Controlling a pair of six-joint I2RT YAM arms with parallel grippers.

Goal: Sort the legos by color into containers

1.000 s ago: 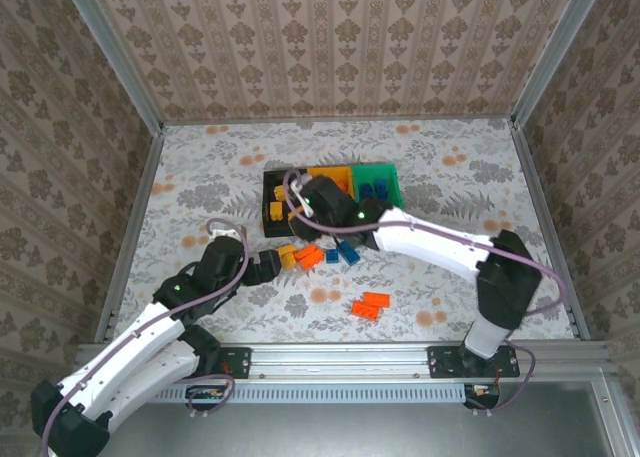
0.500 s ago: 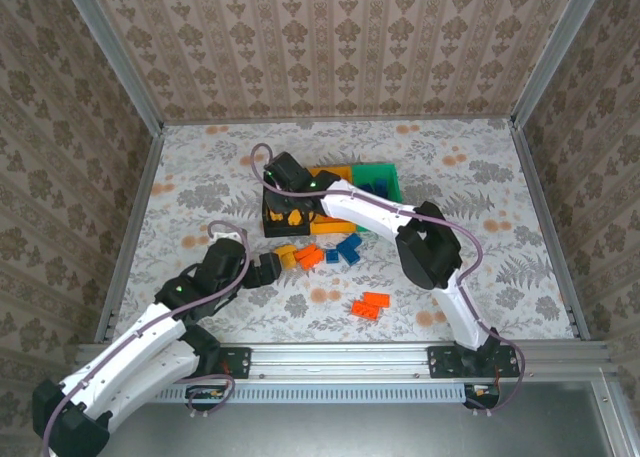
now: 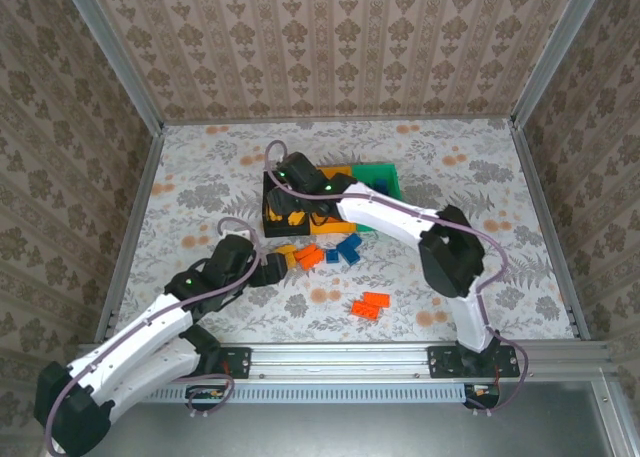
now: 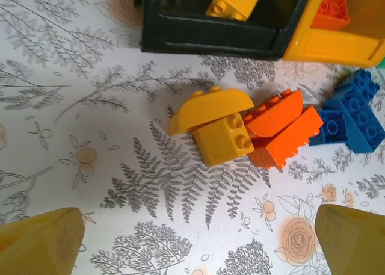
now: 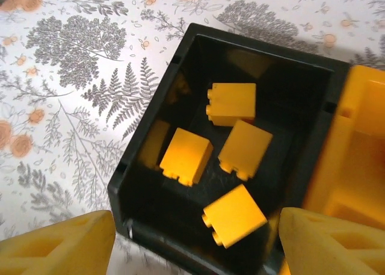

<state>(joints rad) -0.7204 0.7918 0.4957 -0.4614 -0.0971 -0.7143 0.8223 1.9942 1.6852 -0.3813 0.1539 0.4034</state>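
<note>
While the right gripper [image 5: 195, 236] hangs over the black bin [image 5: 264, 49] with its jaws spread and nothing between them, four yellow bricks [image 5: 231, 103] are seen lying inside that bin, which adjoins the yellow bin [image 5: 355, 136]. The left gripper [image 4: 195, 227] is held above the table [image 4: 90, 136], its jaws spread wide and empty, near a loose yellow brick [image 4: 224, 139]. A curved yellow piece [image 4: 207, 105] rests on this brick, orange bricks [image 4: 283, 133] touch its side, and blue bricks [image 4: 355, 115] lie just beyond.

The step in hand is judged to be the pick-up of that yellow brick by the left gripper. It would be done best if the fingers were turned so that they close on the brick's free faces, not on the face pressed against the orange bricks, lest a neighbour be pinched along with it. The curved piece may slide off as the brick is lifted, so a slow, straight rise is advised. The right gripper should be raised clear of the bin walls before it is swung away.

No brand, label or writing can be read on bricks, bins or grippers.
</note>
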